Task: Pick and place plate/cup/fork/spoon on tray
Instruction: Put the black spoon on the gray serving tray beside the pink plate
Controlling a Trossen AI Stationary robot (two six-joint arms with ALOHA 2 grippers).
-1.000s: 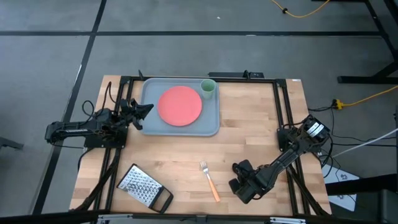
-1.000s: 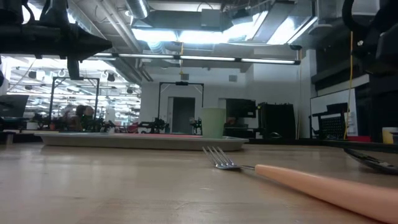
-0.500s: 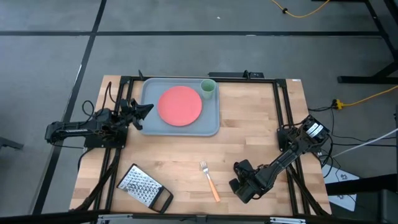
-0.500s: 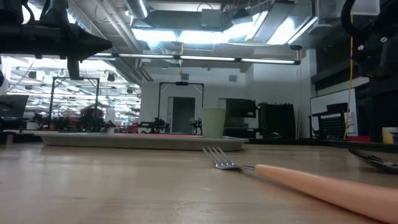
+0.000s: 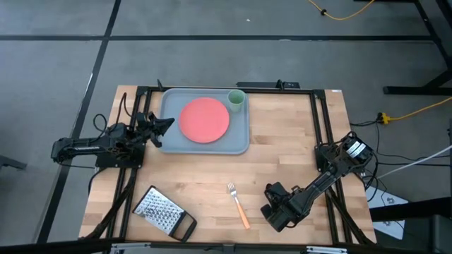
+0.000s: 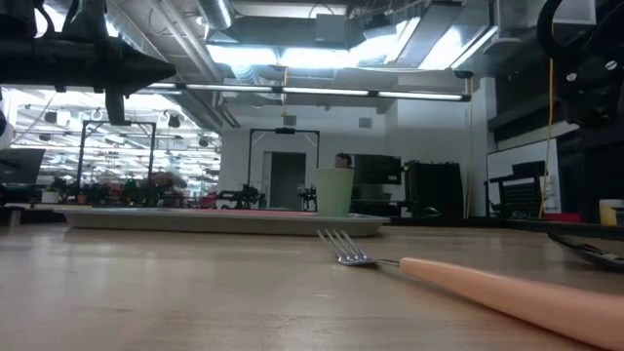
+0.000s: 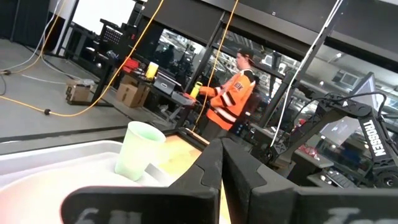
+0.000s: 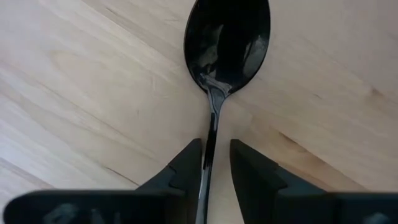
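Grater (image 5: 164,213) lies left of fork (image 5: 238,205).

One tray (image 5: 205,145), one plate (image 5: 204,118), one cup (image 5: 236,99), one fork (image 5: 238,205), one spoon (image 8: 225,46), one grater (image 5: 163,213) and two arms share the desk (image 5: 282,155); one person (image 7: 231,99) stands beyond.

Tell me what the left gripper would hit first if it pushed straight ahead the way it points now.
Likely nothing on the tray: the left gripper, fingers together, sits high above the tray's left edge aimed across it.
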